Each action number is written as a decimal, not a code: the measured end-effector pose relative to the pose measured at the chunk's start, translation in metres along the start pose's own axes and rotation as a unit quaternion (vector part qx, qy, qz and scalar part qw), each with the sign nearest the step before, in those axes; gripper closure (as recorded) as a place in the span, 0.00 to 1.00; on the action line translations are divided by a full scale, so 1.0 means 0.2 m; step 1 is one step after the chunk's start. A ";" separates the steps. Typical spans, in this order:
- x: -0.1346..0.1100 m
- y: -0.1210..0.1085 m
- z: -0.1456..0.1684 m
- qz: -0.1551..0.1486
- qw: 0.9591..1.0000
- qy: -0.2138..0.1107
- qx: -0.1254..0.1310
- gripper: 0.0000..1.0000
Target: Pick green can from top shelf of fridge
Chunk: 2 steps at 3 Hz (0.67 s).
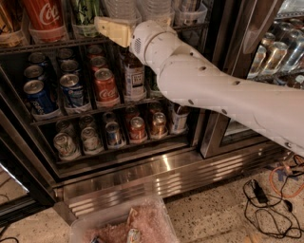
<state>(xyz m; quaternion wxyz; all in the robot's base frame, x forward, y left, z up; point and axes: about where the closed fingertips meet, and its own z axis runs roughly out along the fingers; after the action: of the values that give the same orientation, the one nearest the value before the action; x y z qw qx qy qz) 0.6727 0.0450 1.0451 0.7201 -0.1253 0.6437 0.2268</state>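
The green can (86,10) stands in a clear tray on the top shelf (28,47) of the fridge (142,175), just right of a large red Coca-Cola can (45,16). Its top is cut off by the frame's edge. My gripper (103,26), with cream-coloured fingers pointing left, is at the height of the top shelf's front rail. It is just below and to the right of the green can, in front of the shelf. My white arm (204,90) reaches in from the right and hides part of the racks.
Lower wire racks hold small blue, red and silver cans (71,90) and a dark bottle (134,78). A second cooler with cans (275,52) stands at the right behind a steel door frame. Cables (266,190) lie on the floor. A clear bin (123,225) sits at the bottom.
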 end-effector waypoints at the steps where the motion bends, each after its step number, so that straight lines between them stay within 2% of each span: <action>1: 0.04 0.00 0.03 -0.001 1.000 0.001 -0.002 0.00; 2: 0.08 0.01 0.05 -0.002 1.000 0.002 -0.003 0.00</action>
<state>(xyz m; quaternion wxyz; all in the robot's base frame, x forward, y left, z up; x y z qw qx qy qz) 0.6819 0.0537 1.0319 0.7185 -0.1289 0.6446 0.2271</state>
